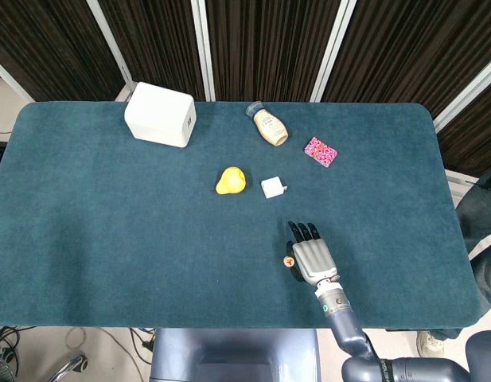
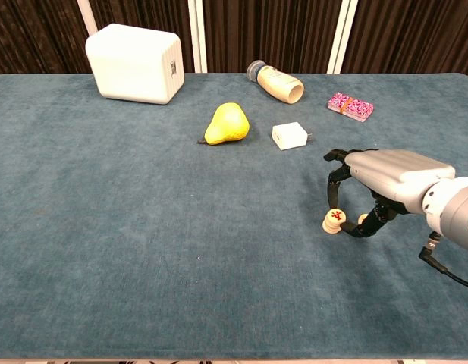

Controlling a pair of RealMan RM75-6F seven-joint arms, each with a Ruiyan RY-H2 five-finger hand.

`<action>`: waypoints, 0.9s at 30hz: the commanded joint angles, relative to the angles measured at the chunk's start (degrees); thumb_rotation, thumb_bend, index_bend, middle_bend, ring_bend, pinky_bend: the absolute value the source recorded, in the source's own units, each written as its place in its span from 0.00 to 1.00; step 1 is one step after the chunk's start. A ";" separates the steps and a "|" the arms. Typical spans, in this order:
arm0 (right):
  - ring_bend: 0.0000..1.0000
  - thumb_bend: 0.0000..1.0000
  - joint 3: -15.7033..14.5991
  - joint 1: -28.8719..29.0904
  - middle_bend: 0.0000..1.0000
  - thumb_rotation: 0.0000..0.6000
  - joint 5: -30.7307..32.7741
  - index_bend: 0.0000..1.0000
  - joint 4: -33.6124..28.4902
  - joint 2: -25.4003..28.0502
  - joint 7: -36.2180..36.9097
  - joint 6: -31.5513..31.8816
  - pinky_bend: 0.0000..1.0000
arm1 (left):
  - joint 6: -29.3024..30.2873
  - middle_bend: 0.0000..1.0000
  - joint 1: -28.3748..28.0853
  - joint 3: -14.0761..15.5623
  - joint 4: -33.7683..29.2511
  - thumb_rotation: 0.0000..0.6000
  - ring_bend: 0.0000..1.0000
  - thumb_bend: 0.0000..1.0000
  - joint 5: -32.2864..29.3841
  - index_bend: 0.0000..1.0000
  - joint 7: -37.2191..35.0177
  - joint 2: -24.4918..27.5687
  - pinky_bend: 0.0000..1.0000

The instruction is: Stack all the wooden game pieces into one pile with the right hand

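Right hand (image 2: 374,186) arched over a wooden game piece (image 2: 334,221) with a red mark on top, fingertips (image 2: 334,180) curled down just above it, thumb low at its near right side; hard to tell whether gripping or merely touching. Seen from the head view, the same piece peeking out at the hand's left edge. A second pale piece (image 2: 362,220) partly hidden under the palm, just beside the first. All on the blue table cloth (image 2: 142,250).

Relative to the hand: white charger block (image 2: 290,136) near, farther from the camera and to the left; yellow pear (image 2: 227,123) beyond that, further left; pink patterned packet (image 2: 350,106) well behind; toppled cream bottle (image 2: 276,82) behind and left; white box (image 2: 135,63) far off at the back left.

Left hand nowhere visible.
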 commanded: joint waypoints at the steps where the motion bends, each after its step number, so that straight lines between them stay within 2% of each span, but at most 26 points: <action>1: 0.00 0.40 -0.01 0.03 0.00 1.00 0.13 0.46 0.07 -0.05 -0.13 -0.05 0.00 | 0.02 0.00 0.00 -0.01 -0.03 1.00 0.00 0.09 0.00 0.00 0.00 0.01 0.08; 11: 0.00 0.40 0.08 -0.02 0.00 1.00 -0.04 0.46 -0.94 0.46 -0.53 0.52 0.00 | 0.05 0.00 0.01 -0.06 0.02 1.00 0.00 0.09 -0.07 0.00 -0.04 0.01 0.08; 19: 0.00 0.40 0.02 -0.33 0.00 1.00 0.89 0.44 -2.52 3.20 -1.34 0.75 0.00 | 0.55 0.00 0.02 -0.13 0.16 1.00 0.00 0.09 0.09 0.00 0.25 -0.33 0.08; 27: 0.00 0.40 -0.58 -0.71 0.00 1.00 2.61 0.43 -0.32 4.03 -0.13 -0.96 0.00 | 0.79 0.00 0.12 -0.18 0.12 1.00 0.00 0.09 0.06 0.00 0.31 -0.40 0.08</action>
